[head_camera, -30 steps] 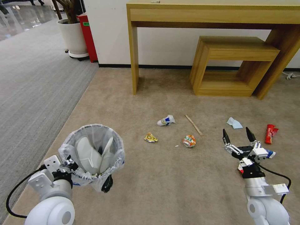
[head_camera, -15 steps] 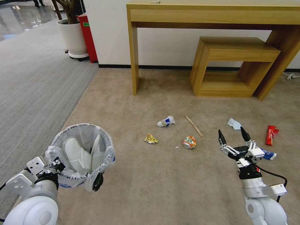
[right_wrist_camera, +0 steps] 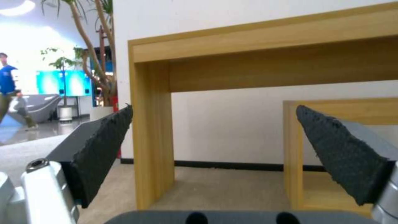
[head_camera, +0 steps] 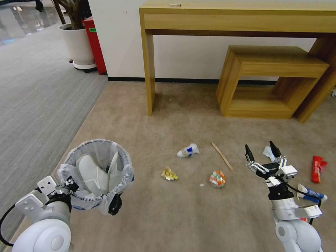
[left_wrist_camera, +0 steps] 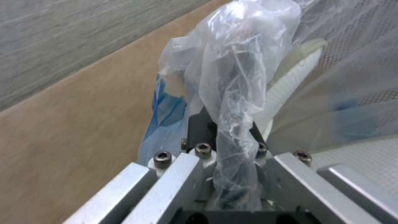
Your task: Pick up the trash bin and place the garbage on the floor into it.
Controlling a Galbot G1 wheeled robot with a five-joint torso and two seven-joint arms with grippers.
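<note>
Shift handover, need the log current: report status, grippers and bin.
Left gripper clamped on trash bin rim, slippers inside. Right gripper jaws open, empty, above the carpet. Litter on floor: cup, stick, wrappers. Nothing blocking.

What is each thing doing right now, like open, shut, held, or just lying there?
trash bin: held off the carpet by its rim, two white slippers inside.
left gripper: shut on the bin's rim and liner.
right gripper: open, holding nothing.
paper cup: lying on its side.
wooden stick: lying flat.
red packet: lying on the carpet.
plastic bottle: lying on its side.
</note>
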